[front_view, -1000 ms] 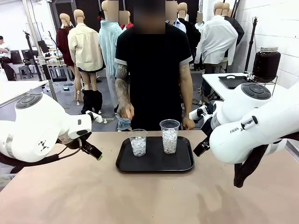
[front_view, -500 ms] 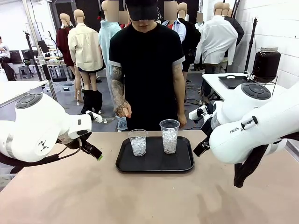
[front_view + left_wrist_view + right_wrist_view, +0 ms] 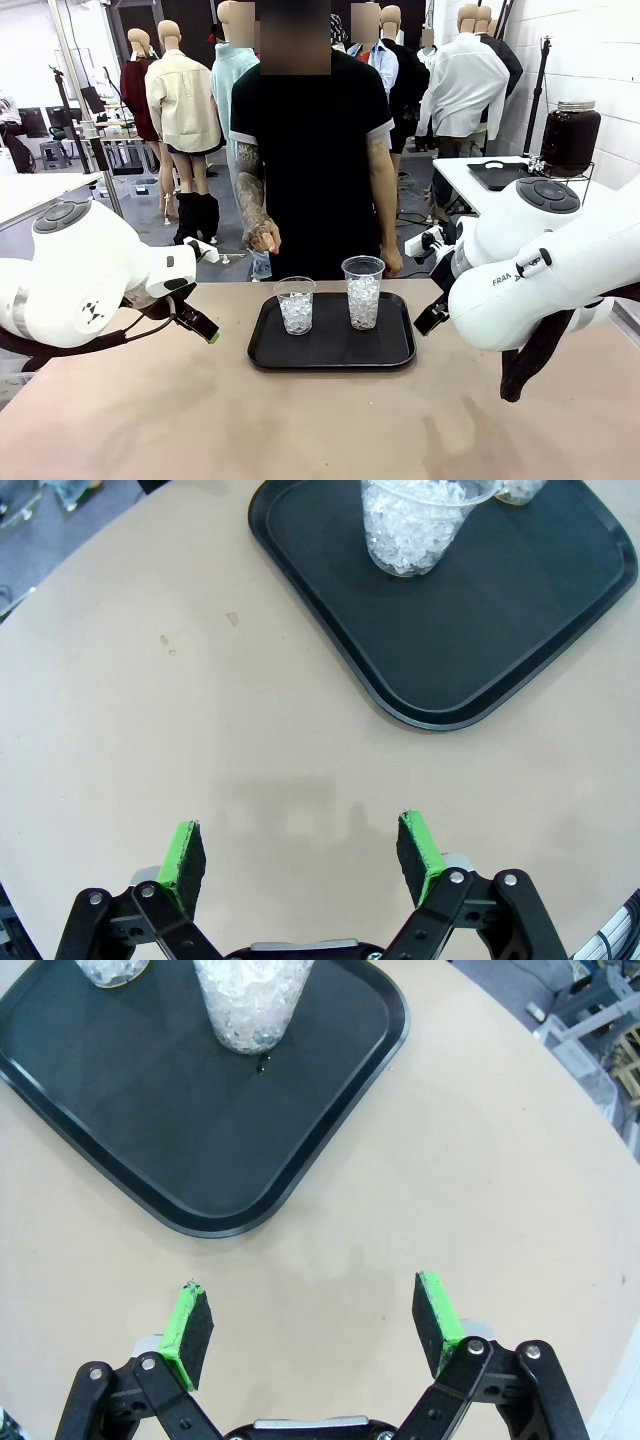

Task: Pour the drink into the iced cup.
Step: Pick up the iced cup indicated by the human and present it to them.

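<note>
On the tray (image 3: 330,356): short iced cup (image 3: 295,306) beside tall iced cup (image 3: 363,292).
Left pincer (image 3: 300,832): released, above the counter (image 3: 120,730).
Right pincer (image 3: 312,1305): released, holding nothing.

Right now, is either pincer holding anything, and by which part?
Nothing is held: the left pincer and the right pincer both stand open above the table, apart from the black tray.
</note>
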Tool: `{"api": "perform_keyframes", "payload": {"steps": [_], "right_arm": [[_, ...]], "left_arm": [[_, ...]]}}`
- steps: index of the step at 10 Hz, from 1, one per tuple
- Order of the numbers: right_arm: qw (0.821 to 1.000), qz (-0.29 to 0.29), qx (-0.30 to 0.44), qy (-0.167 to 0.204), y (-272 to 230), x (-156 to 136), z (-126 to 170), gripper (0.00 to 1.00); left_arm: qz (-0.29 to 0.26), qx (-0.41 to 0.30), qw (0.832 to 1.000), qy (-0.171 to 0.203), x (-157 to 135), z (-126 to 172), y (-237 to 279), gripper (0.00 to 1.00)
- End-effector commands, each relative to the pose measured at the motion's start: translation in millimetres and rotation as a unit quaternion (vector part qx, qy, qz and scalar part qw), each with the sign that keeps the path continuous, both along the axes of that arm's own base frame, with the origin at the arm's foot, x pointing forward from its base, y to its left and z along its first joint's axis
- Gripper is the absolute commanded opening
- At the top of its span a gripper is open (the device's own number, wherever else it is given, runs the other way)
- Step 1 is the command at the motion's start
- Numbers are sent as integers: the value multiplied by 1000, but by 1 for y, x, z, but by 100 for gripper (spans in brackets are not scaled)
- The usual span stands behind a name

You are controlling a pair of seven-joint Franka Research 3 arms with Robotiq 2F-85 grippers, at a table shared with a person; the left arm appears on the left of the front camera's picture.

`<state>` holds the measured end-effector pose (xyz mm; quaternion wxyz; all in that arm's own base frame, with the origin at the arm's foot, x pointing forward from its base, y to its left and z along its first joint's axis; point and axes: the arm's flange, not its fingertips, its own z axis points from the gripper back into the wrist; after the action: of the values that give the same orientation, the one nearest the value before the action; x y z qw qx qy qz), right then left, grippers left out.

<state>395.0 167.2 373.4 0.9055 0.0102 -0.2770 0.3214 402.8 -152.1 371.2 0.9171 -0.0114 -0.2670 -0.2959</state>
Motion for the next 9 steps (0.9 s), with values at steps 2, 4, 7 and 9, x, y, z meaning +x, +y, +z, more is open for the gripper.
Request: {"api": "perform_keyframes", "payload": {"steps": [2, 4, 7, 9], "right_arm": [[1000, 0, 1, 0, 0, 0, 0, 100], [1000, 0, 1, 0, 0, 0, 0, 100], [1000, 0, 1, 0, 0, 0, 0, 100], [1000, 0, 1, 0, 0, 0, 0, 100]], "left_arm": [[1, 0, 1000, 0, 0, 0, 1, 100], [1, 0, 1000, 0, 0, 0, 1, 100], [-97, -12, 995, -30, 30, 23, 17, 100], [-212, -37, 977, -9, 63, 39, 32, 100]]}}
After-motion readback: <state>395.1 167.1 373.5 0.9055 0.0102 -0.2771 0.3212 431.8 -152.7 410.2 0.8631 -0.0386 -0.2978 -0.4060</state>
